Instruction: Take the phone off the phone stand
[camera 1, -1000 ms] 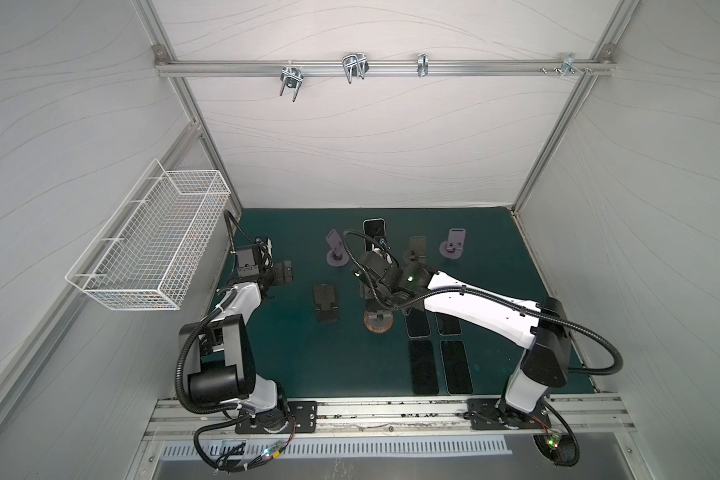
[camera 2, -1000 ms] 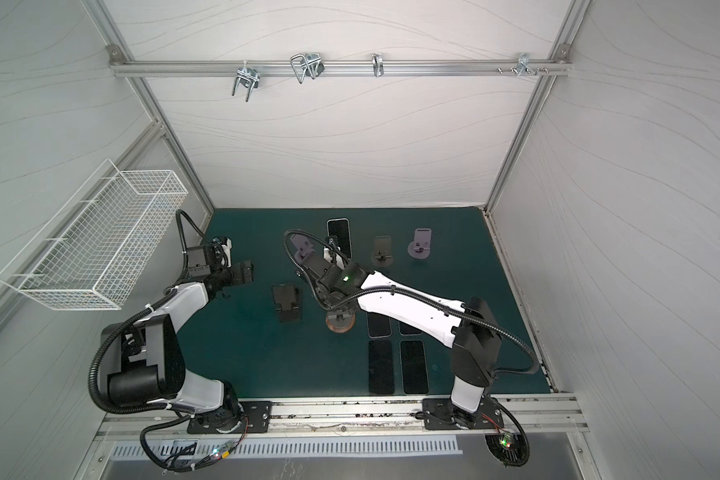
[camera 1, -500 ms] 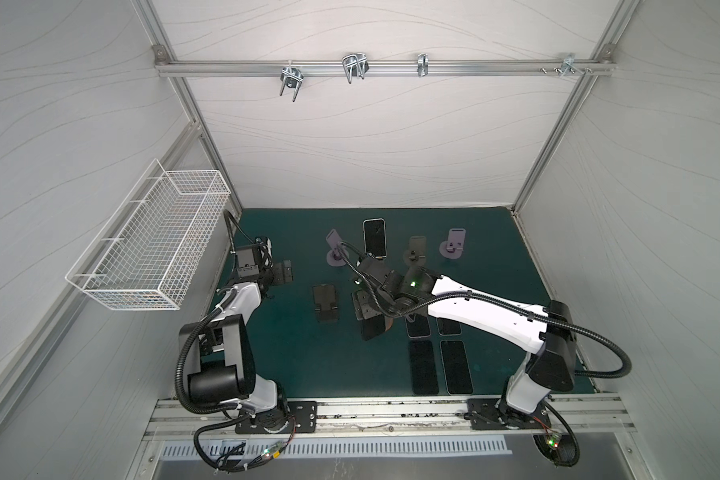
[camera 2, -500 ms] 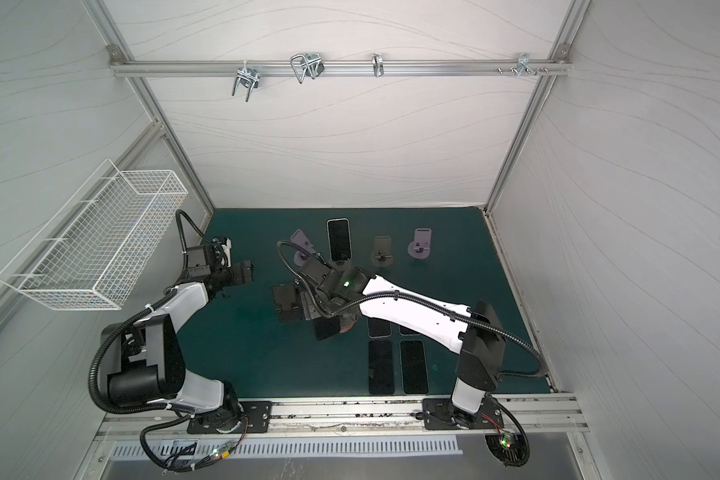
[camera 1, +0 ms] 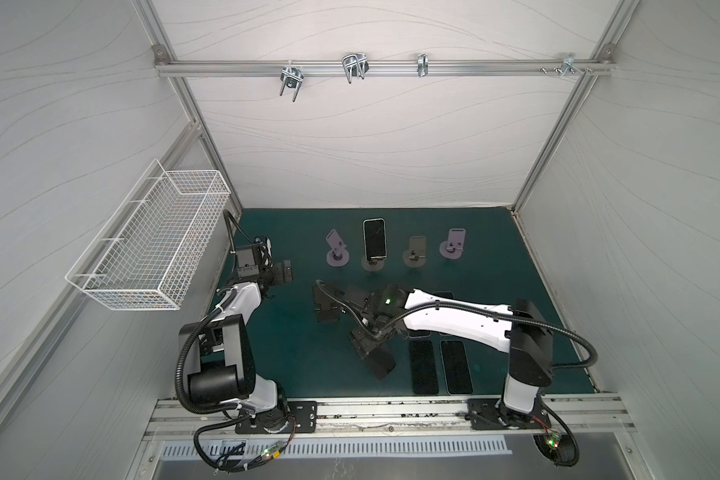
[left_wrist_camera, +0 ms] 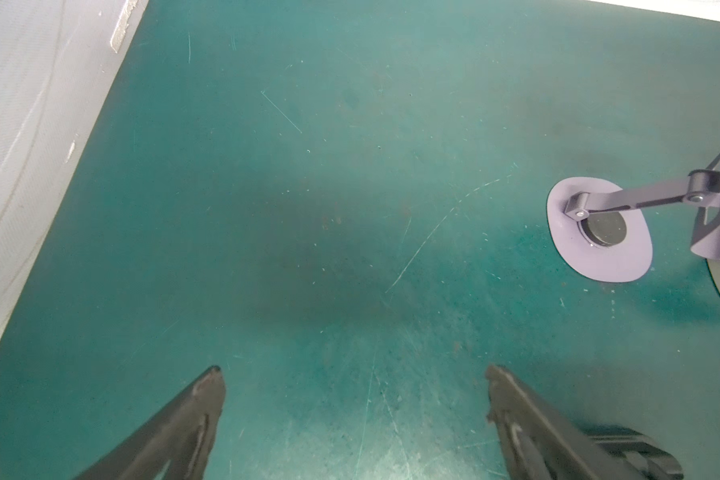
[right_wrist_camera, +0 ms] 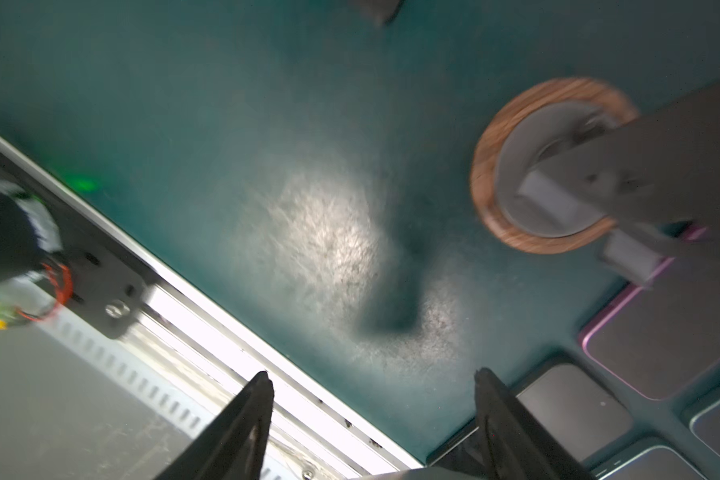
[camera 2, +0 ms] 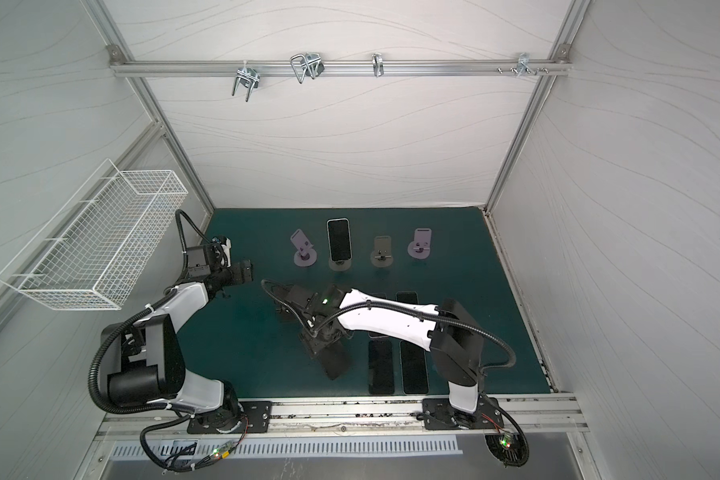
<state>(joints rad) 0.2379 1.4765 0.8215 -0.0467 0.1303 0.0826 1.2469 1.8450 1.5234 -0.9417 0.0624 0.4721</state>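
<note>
A dark phone [camera 1: 380,360] [camera 2: 336,360] hangs over the front middle of the green mat, with my right gripper [camera 1: 366,345] [camera 2: 320,344] shut on it. In the right wrist view only a grey edge of this phone [right_wrist_camera: 400,474] shows between the fingers of that gripper [right_wrist_camera: 373,378]. The wooden-based phone stand [right_wrist_camera: 549,166] stands bare beyond it; in both top views my right arm hides it. Another phone [camera 1: 375,244] leans on a stand in the back row. My left gripper [camera 1: 283,277] [left_wrist_camera: 354,374] hovers open and empty at the left.
Three bare stands share the back row: purple [camera 1: 336,249], grey [camera 1: 415,250], purple [camera 1: 453,245]. Several phones lie flat on the mat at front right [camera 1: 423,368] [camera 1: 456,366]. A black stand [camera 1: 327,307] sits left of my right wrist. A white wire basket [camera 1: 150,245] hangs on the left wall.
My right gripper has carried the phone off the wooden-based stand, first leftward, then toward the front edge, turning as it went. The left arm has not moved.
</note>
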